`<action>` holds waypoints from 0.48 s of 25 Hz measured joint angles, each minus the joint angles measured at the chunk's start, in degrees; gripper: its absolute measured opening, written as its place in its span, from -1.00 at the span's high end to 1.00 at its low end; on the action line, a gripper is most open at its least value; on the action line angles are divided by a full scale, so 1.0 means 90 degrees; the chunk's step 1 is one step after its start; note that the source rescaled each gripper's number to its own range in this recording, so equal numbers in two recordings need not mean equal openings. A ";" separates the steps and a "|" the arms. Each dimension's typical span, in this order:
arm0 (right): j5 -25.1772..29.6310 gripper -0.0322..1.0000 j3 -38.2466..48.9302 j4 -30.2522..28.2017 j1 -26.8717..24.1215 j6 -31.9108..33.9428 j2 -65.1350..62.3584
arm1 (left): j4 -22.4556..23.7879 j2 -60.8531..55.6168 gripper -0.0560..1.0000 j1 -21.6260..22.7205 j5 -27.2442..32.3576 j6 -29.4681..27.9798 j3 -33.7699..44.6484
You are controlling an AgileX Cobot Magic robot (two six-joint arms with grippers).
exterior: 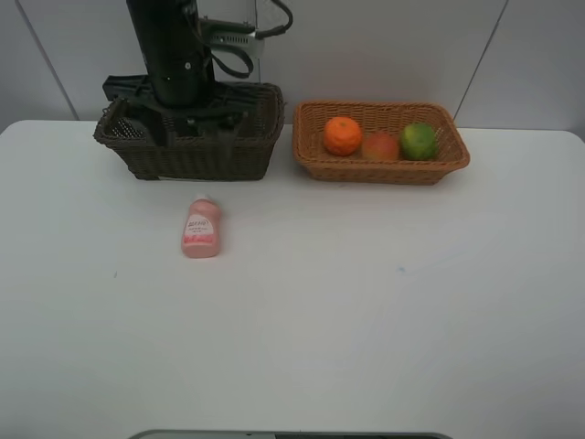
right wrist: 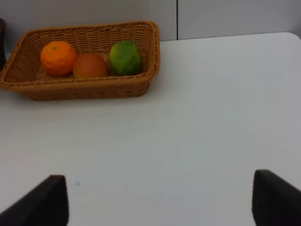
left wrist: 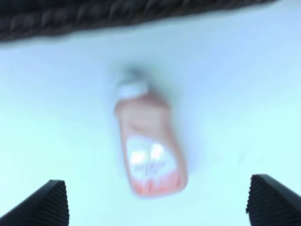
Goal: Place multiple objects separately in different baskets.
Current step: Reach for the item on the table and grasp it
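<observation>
- The small pink plastic bottle (exterior: pixel 200 229) lies flat on the white worktop (exterior: pixel 366 302), just in front of the dark brown wicker basket (exterior: pixel 210 155).
- The left hand (left wrist: pixel 155 197) is wide open, holding nothing.
- The right hand (right wrist: pixel 160 197) is open and empty.
- The round orange (exterior: pixel 343 135), the red-yellow apple-like fruit (exterior: pixel 381 146) and the green round fruit (exterior: pixel 418 141) sit in the orange-tan wicker basket (exterior: pixel 384 171).

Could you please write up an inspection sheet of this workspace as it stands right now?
Surface: white table, bare apart from the items below.
Job's things: pink bottle lying on the table before the dark brown basket; orange, red-yellow fruit and green fruit in the orange-tan basket.
Clutter: nothing seen.
Grippers: left gripper open above the pink bottle; right gripper open, holding nothing.
Cables: black cables on the arm over the dark basket.
Surroundings: pale wall panels.
</observation>
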 joint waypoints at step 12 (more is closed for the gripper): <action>0.0000 -0.24 0.0000 0.0000 0.0000 0.0000 0.0000 | -0.0079 -0.0108 -0.96 -0.0013 -0.0822 -0.0622 0.1360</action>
